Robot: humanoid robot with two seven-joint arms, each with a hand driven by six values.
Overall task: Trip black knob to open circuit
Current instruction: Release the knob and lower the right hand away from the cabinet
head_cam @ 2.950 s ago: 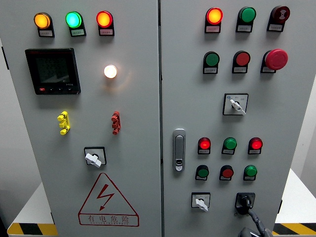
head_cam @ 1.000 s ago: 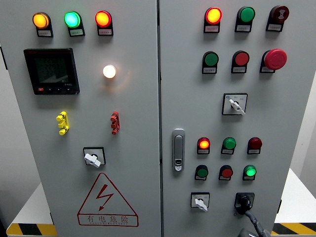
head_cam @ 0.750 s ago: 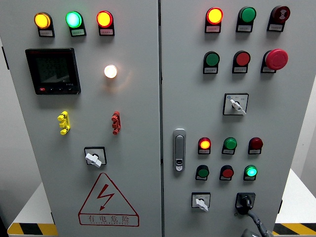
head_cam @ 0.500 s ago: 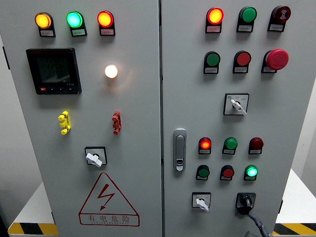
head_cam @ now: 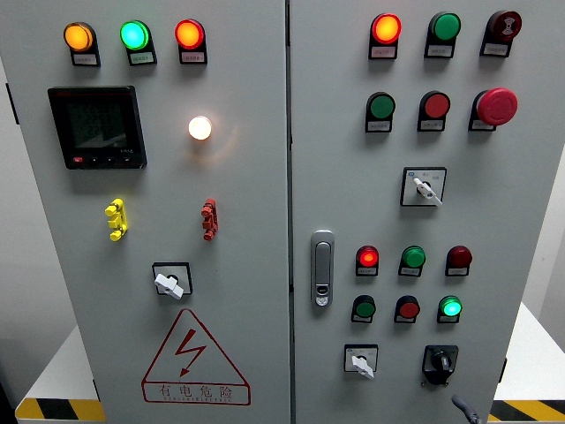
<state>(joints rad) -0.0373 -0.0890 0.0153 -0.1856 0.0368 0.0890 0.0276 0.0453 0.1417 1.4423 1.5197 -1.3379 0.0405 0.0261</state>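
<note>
From the head view, I have the control cabinet square in front of me, so both doors and their controls read clearly. The black knob sits at the lower right of the right door, on its square plate, with the white selector switch just to its left. Nothing touches the knob. Below and right of it, at the bottom edge, I see only a dark tip of my right hand; too little shows to tell whether the fingers are spread or curled. My left hand is out of view.

Above the knob, the green lamp glows while the dark red lamp over it is unlit, which I judge means the circuit is already open.
</note>
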